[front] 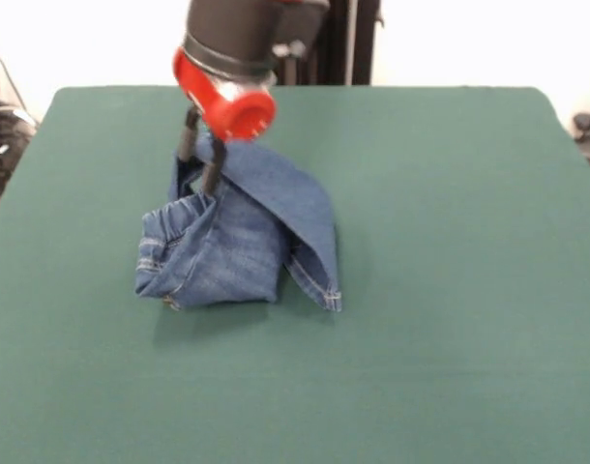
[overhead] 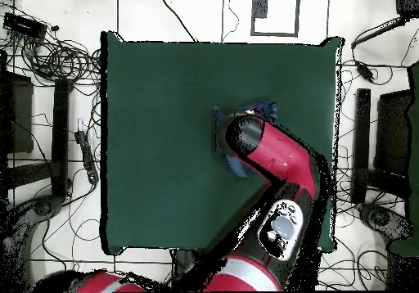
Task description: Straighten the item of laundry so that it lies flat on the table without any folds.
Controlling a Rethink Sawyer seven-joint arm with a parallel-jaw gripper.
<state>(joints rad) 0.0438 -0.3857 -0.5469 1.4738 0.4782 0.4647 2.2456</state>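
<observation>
One gripper (front: 200,159) hangs from the single red and black arm (overhead: 274,163), and its two dark fingers (front: 188,135) stand apart, straddling a raised fold at the top of the one pair of jeans (front: 239,242); whether they press on the cloth cannot be told. Directly below the gripper, the jeans sit crumpled in a heap on the one green table (front: 450,290), a waistband bunched under the fingers on one side and a hemmed leg folded down on the other. From overhead the arm covers most of the jeans (overhead: 239,116), leaving only blue edges showing around the wrist.
</observation>
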